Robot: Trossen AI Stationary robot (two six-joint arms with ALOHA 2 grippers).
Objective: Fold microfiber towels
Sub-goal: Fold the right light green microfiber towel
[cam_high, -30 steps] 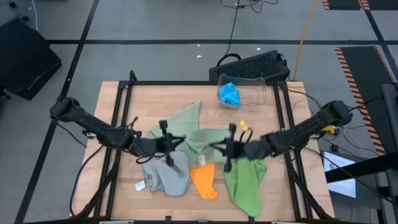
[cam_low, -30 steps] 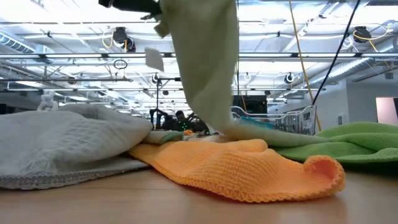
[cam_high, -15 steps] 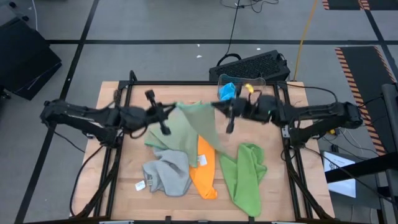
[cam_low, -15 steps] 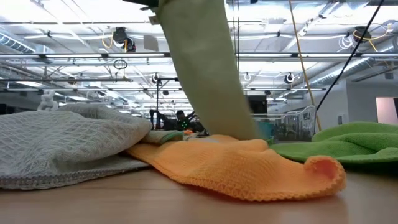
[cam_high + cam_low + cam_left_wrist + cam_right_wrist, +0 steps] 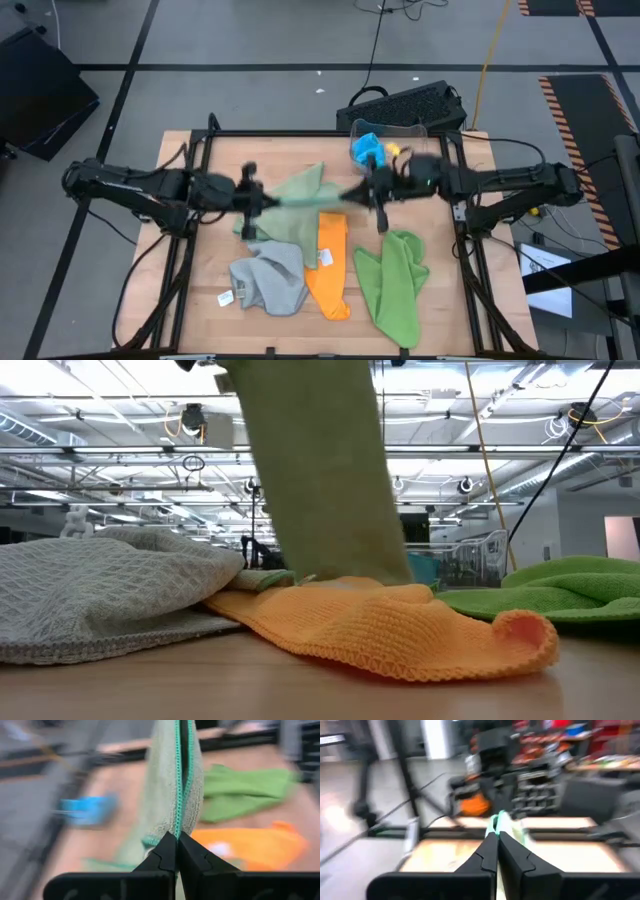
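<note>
- My left gripper is pressed together on one edge of the sage green towel; my right gripper pinches the same edge further along. The towel hangs stretched between them above the bench, its lower end trailing onto the orange towel below.
- Left wrist view: the teal-stitched hem runs straight out from my fingertips, so the pinch sits on the edge itself. Good.
- To do this step well, in my judgement: keep both grippers level and evenly apart so the cloth stays taut, carry it clear of the pile, then lay it flat on bare wood before folding. Dragging low risks catching the orange towel.
- Grey towel lies below my left gripper, lime green towel below my right; blue towel sits in a clear container beyond my right gripper.
- Hard to make out: both grippers are motion-blurred from above; which corners I hold I cannot tell. In the low view the hanging towel's top is cut off.
</note>
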